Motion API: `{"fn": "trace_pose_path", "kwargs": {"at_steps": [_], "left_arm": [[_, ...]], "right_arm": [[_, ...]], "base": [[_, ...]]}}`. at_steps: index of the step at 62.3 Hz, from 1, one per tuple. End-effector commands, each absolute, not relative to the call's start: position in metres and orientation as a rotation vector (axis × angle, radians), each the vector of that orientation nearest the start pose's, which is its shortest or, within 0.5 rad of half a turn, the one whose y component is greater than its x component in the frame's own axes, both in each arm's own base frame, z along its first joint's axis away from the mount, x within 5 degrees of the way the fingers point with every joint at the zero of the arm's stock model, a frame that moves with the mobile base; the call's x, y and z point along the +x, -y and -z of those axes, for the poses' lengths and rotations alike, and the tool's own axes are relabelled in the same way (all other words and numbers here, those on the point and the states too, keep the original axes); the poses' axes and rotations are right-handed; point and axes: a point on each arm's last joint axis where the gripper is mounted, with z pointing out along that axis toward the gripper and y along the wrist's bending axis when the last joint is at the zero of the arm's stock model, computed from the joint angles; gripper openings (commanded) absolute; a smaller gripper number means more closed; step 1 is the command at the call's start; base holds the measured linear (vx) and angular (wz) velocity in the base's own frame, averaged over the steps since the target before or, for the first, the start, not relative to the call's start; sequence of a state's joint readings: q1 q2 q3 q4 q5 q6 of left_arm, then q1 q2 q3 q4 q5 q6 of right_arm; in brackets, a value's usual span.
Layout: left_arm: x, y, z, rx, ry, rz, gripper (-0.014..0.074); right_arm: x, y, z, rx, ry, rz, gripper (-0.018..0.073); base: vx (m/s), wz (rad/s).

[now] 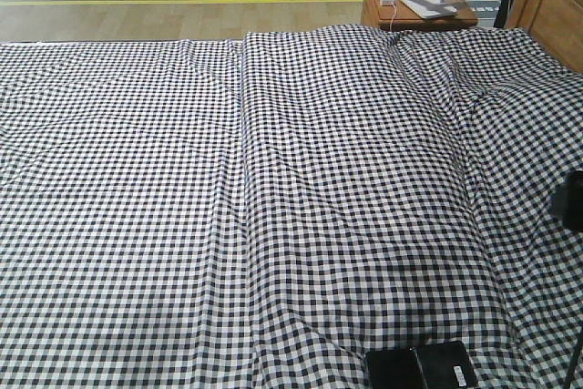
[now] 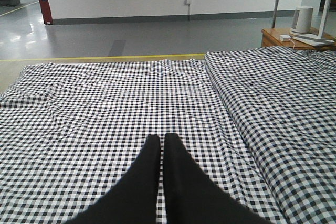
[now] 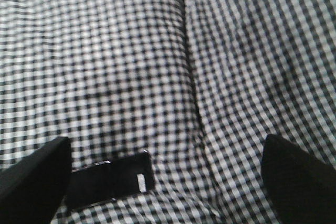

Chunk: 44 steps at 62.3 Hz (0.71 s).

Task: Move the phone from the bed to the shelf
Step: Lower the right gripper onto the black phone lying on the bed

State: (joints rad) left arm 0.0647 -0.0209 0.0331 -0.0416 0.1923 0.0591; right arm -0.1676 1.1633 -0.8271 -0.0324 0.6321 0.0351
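— Left gripper (image 2: 161, 141): how does it stand?
— Pressed shut, hovering over the checked bed (image 2: 105, 103).
— And the right gripper (image 3: 164, 148)?
— Spread wide above the same bed. The phone (image 3: 110, 179) lies flat at its seven o'clock, just beside one finger. In the front view it sits at the bed's five o'clock edge.

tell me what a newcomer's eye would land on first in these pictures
The bed and its black-and-white checked sheet flood all three views. Against it the glossy black phone stands out, lying flat at the near edge of the front view. In the right wrist view it shows between the fingers of the open right gripper, nearer one finger. The left gripper is shut, pointing out over the sheet.
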Motion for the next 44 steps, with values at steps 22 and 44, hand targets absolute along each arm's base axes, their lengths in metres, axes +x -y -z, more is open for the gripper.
{"fn": "trace_pose_path", "kwargs": {"at_steps": [22,44], "left_arm": [[0.056,-0.003,-0.191,-0.041,-1.613,-0.052,0.0001],[0.056,-0.003,-0.191,-0.041,-1.613,-0.052,0.0001]], "right_arm": [[0.296,0.117,-0.25,0.37,-2.636,-0.136,0.0683],[0.332,0.152,-0.155,0.315,-2.838,-0.363,0.066]], "base": [[0.0,0.0],[0.0,0.0]]}}
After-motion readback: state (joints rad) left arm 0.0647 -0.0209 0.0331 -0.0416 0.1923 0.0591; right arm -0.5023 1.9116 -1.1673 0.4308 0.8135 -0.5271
